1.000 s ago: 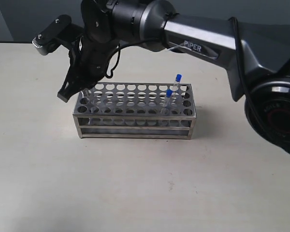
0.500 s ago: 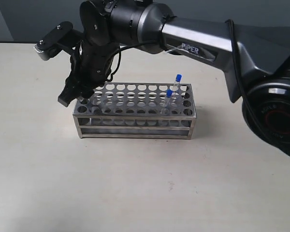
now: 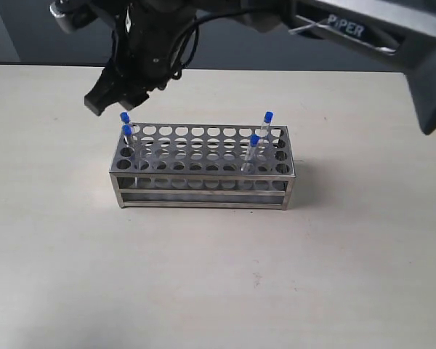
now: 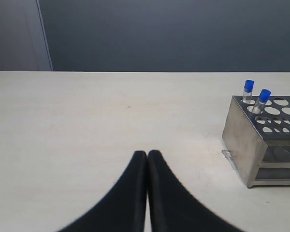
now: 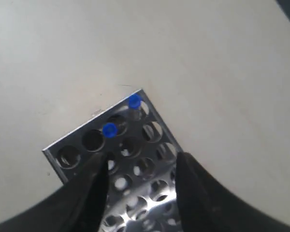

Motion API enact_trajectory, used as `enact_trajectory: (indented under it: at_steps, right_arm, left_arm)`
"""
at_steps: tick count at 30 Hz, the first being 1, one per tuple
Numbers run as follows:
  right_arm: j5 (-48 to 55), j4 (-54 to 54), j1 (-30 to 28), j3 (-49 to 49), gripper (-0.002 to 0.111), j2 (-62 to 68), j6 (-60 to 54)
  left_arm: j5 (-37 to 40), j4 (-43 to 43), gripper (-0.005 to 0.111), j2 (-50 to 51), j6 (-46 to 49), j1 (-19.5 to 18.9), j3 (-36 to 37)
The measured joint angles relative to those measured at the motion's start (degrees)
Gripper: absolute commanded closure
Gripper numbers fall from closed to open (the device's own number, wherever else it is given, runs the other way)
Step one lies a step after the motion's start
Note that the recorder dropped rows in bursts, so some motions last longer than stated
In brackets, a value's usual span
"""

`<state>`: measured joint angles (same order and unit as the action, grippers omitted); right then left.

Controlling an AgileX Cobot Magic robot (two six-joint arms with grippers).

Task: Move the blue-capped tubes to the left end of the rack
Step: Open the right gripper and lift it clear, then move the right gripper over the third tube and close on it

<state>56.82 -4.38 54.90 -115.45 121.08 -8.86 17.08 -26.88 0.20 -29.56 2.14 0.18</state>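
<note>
While right gripper (image 5: 140, 164) hangs spread, empty, above rack (image 3: 203, 182) left end: two blue-capped tubes (image 3: 127, 132) seated there, two near right end; left gripper (image 4: 147, 155) clenched over counter (image 4: 87, 111).

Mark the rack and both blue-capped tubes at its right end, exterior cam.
rack (image 3: 203, 175), exterior view, front top edge.
front right-end tube (image 3: 254, 139), exterior view, blue cap.
rear right-end tube (image 3: 268, 115), exterior view, blue cap.

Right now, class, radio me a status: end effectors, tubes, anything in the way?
Left end effector shut, away from rack. Right end effector open, empty, above rack's left end. Two tubes left end, two right end. Nothing over the right pair.
</note>
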Motion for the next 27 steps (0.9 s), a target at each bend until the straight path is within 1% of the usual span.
enact_trajectory:
  at_steps: [1,3,4,6,10,13,15,22,27]
  right_arm:
    - [1.0,-1.8,0.0,0.0,0.065,-0.9,1.2]
    - [6.0,-6.8,-0.5,0.0,0.065,-2.7,6.1]
    - [10.0,-8.6,-1.7,0.0,0.065,-3.3,8.5]
    - [12.1,-9.7,-4.1,0.7,0.065,-3.4,10.7]
    - [12.8,-8.6,-7.3,7.5,0.065,-3.5,14.4]
    - [13.2,-4.7,-7.3,12.4,0.065,-3.5,14.7]
    - [13.3,-4.2,-7.3,14.2,0.065,-3.5,14.7]
    - [11.9,-7.1,-7.4,15.6,0.065,-3.5,15.8]
    - [11.7,-6.8,-9.7,15.6,0.065,-3.5,16.0]
  left_arm:
    - [0.0,0.0,0.106,0.0,0.0,0.0,0.0]
    - [0.0,0.0,0.106,0.0,0.0,0.0,0.0]
    - [0.0,0.0,0.106,0.0,0.0,0.0,0.0]
    - [0.0,0.0,0.106,0.0,0.0,0.0,0.0]
    - [0.0,0.0,0.106,0.0,0.0,0.0,0.0]
    - [0.0,0.0,0.106,0.0,0.0,0.0,0.0]
    - [0.0,0.0,0.106,0.0,0.0,0.0,0.0]
    - [0.0,0.0,0.106,0.0,0.0,0.0,0.0]
    - [0.0,0.0,0.106,0.0,0.0,0.0,0.0]
